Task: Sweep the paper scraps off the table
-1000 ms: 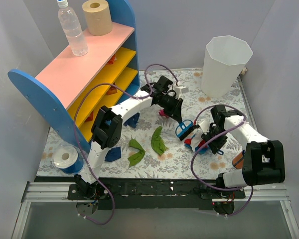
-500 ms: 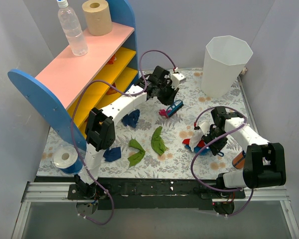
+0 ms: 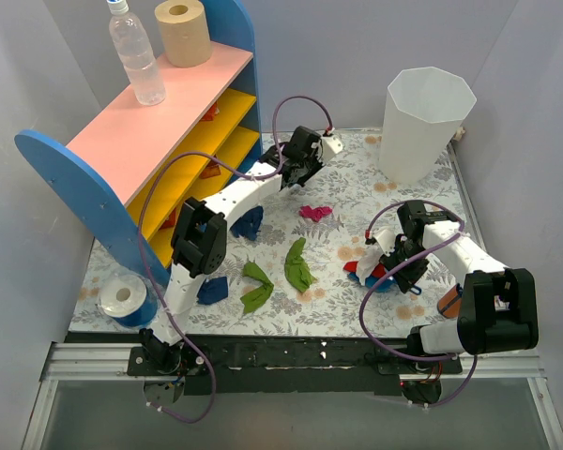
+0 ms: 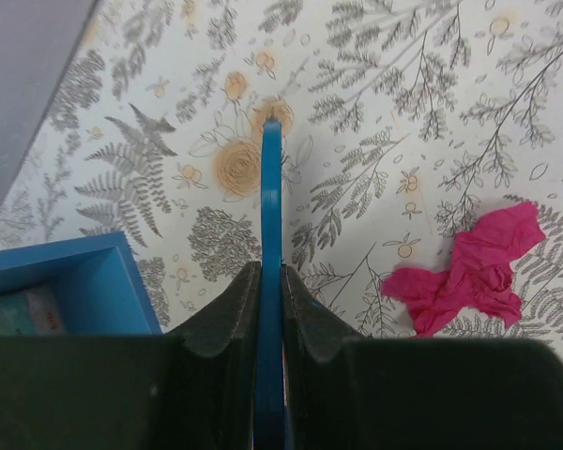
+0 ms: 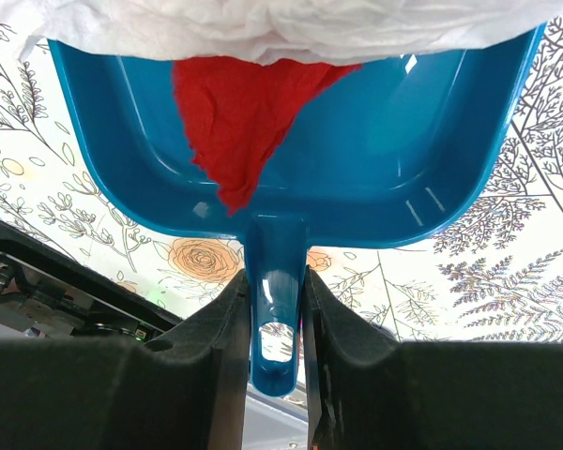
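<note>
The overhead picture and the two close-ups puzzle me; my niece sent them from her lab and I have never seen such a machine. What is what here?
You see two robot arms bolted at the near edge of the table. The overhead picture comes from a fixed camera above and behind them. Each close-up comes from a camera on one arm's wrist, looking past its own pincer. The table's leaf-printed cloth carries crumpled paper: two green scraps, two navy scraps and a magenta scrap. The left pincer is shut on a blue hand brush, seen edge-on as a thin blade. The right pincer grips the handle of a blue dustpan, which holds a red scrap and a white scrap.
</note>
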Robot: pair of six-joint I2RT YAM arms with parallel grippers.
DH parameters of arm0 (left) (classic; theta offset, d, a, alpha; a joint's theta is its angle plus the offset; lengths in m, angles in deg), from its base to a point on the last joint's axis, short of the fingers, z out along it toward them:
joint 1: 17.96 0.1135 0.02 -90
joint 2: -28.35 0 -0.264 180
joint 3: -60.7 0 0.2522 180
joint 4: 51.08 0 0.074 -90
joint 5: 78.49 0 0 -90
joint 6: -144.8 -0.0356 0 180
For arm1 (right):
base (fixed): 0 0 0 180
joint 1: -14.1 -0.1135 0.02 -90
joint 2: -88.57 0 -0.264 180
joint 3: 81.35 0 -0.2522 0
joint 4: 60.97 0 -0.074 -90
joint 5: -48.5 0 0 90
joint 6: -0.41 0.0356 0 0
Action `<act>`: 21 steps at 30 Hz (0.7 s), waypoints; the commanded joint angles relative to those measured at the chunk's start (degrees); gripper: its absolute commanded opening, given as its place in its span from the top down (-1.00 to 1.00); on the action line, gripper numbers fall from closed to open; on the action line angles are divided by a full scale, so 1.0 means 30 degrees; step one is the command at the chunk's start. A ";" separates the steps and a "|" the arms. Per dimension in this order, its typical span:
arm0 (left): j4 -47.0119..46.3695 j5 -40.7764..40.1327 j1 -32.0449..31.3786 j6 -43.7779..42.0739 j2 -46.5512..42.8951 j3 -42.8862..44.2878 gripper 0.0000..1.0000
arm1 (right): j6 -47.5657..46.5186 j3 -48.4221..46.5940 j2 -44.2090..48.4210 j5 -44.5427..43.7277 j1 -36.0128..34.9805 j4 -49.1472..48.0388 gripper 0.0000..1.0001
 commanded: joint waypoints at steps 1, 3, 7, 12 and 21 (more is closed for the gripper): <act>0.0614 0.0136 0.0111 -0.0099 0.0487 0.0507 1.00 | -0.0103 -0.0606 -0.0061 0.0054 -0.0084 0.0138 0.97; 0.0906 0.0572 0.0110 0.0194 0.0546 0.0271 1.00 | -0.0103 -0.0723 -0.0120 0.0024 -0.0084 0.0196 0.97; 0.2574 0.3257 0.0110 0.1307 0.0370 0.0678 1.00 | -0.0103 -0.0900 -0.0324 0.0023 -0.0084 0.0080 0.97; 0.4479 0.6517 0.0110 0.3767 0.0311 0.0739 1.00 | -0.0103 -0.1425 -0.0763 0.0228 -0.0084 -0.0097 0.97; 0.5507 1.4015 -0.0182 0.6815 0.0282 0.0388 1.00 | -0.0132 -0.2891 -0.2404 0.0259 -0.0551 -0.0214 0.97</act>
